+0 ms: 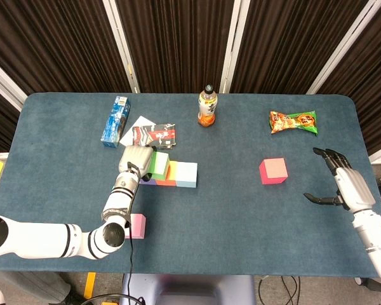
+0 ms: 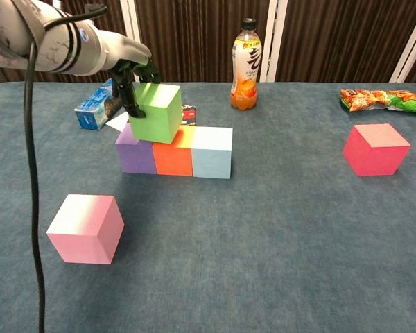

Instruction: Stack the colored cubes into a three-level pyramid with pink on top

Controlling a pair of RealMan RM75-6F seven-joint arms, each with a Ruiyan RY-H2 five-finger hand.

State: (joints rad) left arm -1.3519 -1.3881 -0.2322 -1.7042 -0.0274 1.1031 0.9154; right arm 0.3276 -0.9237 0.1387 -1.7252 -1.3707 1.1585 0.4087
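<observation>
We are gripping the green cube (image 2: 155, 112) by its sides with our left hand (image 2: 130, 83), judging it light and rigid

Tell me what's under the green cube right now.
Under the green cube, held by the left hand, are the purple cube and orange cube of the bottom row. Whether it rests on them is unclear; their tops are partly covered.

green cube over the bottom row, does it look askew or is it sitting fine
Slightly askew. The green cube, gripped by the left hand, is tilted over the purple cube and orange cube rather than square on them.
</observation>
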